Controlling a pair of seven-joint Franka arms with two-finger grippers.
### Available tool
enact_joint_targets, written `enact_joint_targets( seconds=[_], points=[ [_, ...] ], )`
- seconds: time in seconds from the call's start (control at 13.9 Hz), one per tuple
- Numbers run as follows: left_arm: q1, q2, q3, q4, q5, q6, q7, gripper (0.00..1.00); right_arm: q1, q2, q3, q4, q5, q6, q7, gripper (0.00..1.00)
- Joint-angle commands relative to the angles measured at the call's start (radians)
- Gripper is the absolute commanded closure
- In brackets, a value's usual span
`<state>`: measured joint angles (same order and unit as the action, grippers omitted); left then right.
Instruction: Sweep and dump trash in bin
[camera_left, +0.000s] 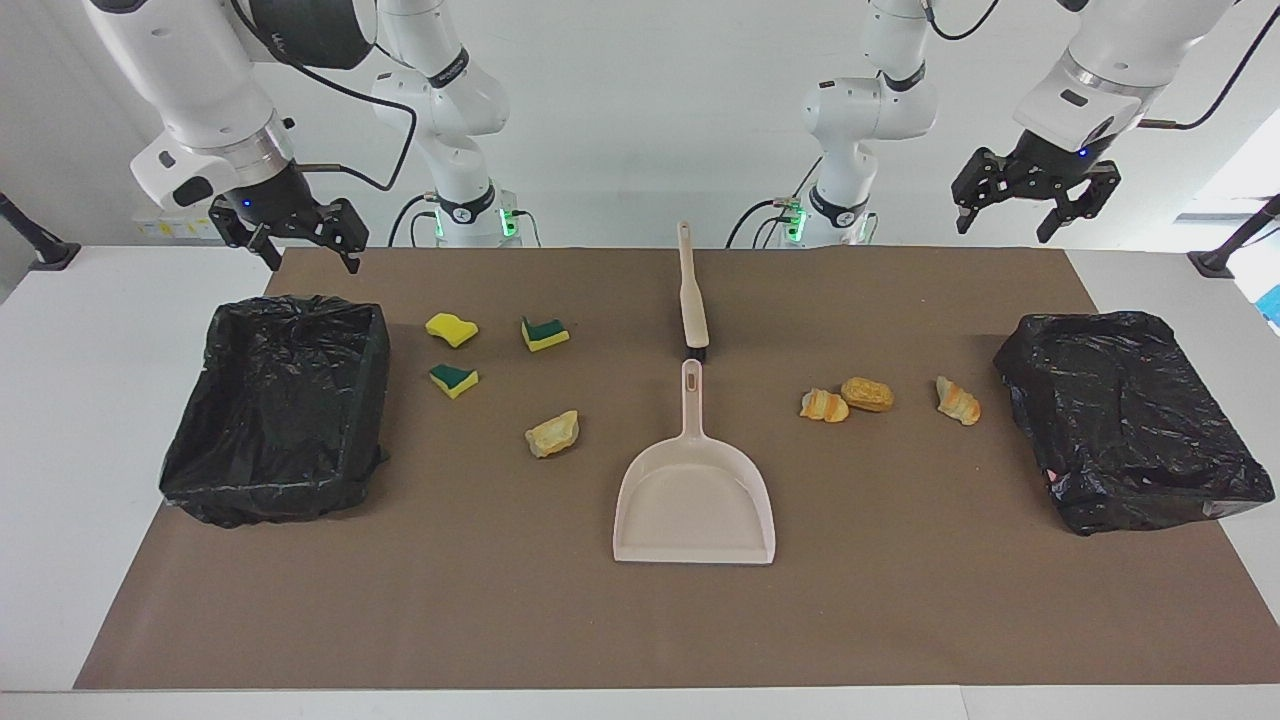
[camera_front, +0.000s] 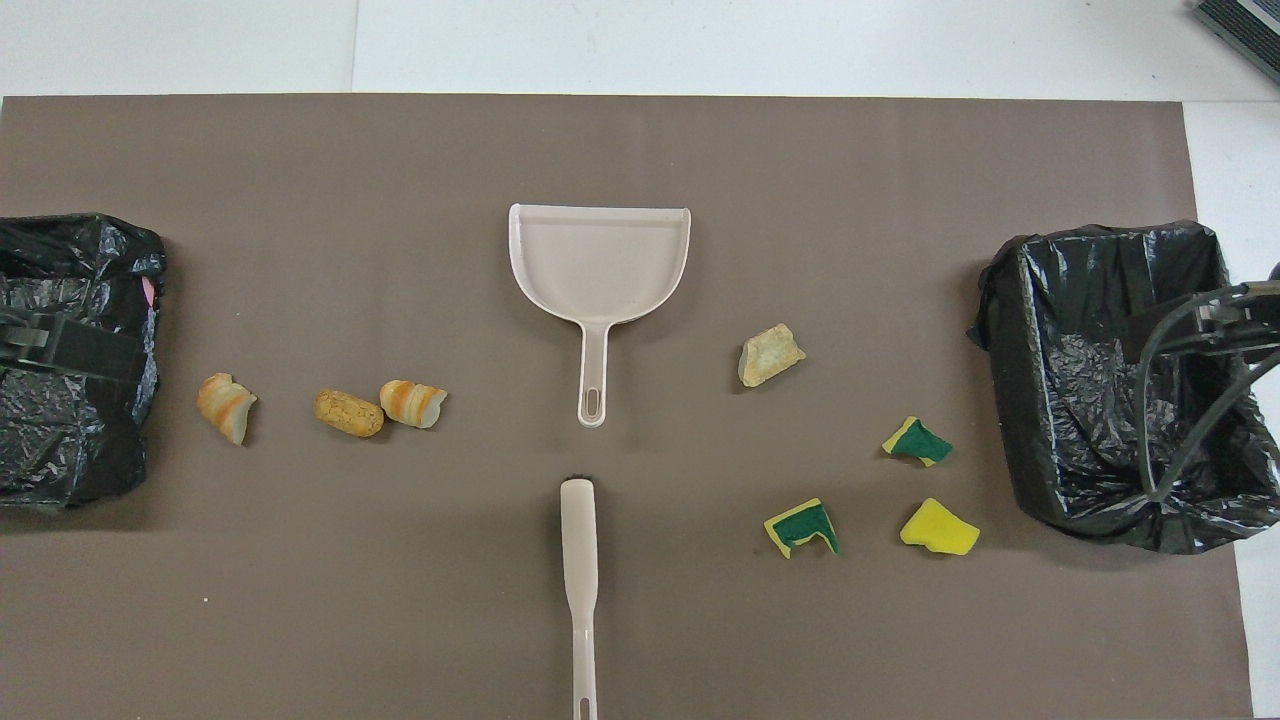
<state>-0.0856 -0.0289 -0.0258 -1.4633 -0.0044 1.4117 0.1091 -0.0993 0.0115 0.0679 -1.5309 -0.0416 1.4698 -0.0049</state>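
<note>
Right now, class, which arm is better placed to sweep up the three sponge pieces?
The right arm: its gripper hangs by the bin at the sponge pieces' end; the left gripper waits above the other end.

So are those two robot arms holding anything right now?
No, nothing. The left tool and the right tool both hang open in the air; the beige plastic dustpan and brush lie untouched.

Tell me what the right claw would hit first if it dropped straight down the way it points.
The right claw hangs open, pointing down near the mat-side rim of the black-lined bin at its end of the table. It would probably meet that rim or the brown mat beside it; depth is unclear.
</note>
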Motion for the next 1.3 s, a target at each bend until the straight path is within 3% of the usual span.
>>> enact_joint_targets(
  seconds=[0.0,0.65,0.79,0.94,1.23],
  points=[
    [0.006,-0.038,0.0,-0.046,-0.011,-0.004,0.014,0.0,-0.004,-0.074,-0.005,-0.101,0.023,0.046,0.012,0.0],
    [-0.008,-0.042,0.0,-0.048,-0.011,-0.008,-0.006,0.0,-0.002,-0.074,-0.002,-0.104,0.028,0.06,0.028,0.0],
    [-0.008,-0.068,-0.006,-0.087,-0.011,-0.001,-0.012,0.0,0.007,-0.068,0.003,-0.095,0.028,0.06,0.017,0.0],
    [-0.022,-0.133,-0.023,-0.2,-0.013,0.033,-0.045,0.0,0.009,-0.067,0.004,-0.095,0.026,0.061,0.016,0.0],
    [-0.156,-0.333,-0.028,-0.536,-0.013,0.191,-0.198,0.0,0.006,-0.067,0.004,-0.095,0.026,0.06,0.017,0.0]
  ],
)
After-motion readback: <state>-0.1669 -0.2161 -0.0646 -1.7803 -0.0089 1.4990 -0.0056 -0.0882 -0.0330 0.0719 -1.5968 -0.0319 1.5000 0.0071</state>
